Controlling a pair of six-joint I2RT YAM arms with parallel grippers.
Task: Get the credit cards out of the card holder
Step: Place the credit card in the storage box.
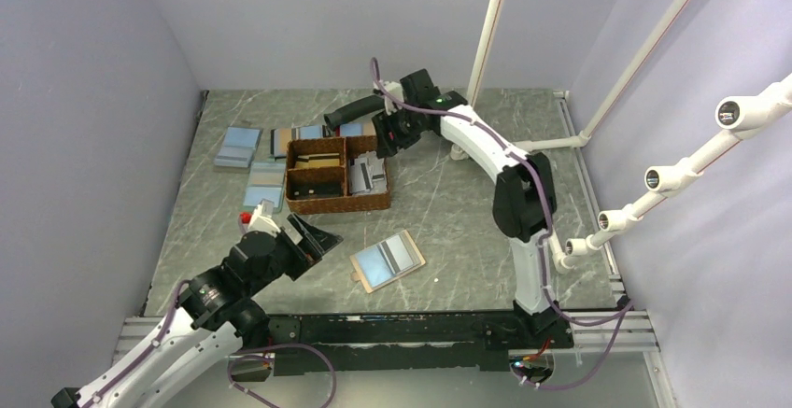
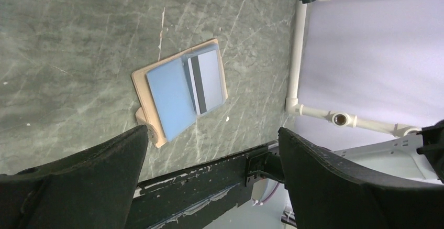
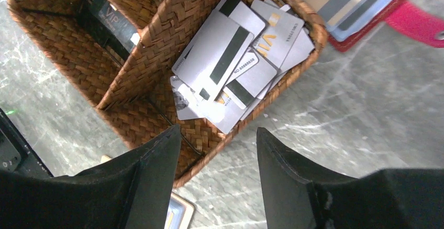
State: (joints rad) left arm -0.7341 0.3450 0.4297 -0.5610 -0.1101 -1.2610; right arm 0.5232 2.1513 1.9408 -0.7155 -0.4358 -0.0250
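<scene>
The card holder (image 1: 387, 260) lies open on the table in front of the basket, tan-rimmed, with a light blue face and a grey one. In the left wrist view the card holder (image 2: 178, 90) shows a grey card with a black stripe (image 2: 208, 78) in its right half. My left gripper (image 1: 318, 238) is open and empty, to the left of the holder and apart from it; its fingers (image 2: 78, 182) frame the table's front rail. My right gripper (image 1: 383, 142) is open and empty above the basket's back right edge; it also shows in the right wrist view (image 3: 217, 130).
The brown woven basket (image 1: 308, 204) stands mid-table; its right compartment holds several grey cards (image 3: 235, 56), and a left one a dark card (image 3: 112, 22). Other flat blue wallets (image 1: 238, 147) lie behind and left of it. A red-edged wallet (image 3: 366, 3) lies beside the basket. White pipes (image 1: 490, 35) stand at the back right.
</scene>
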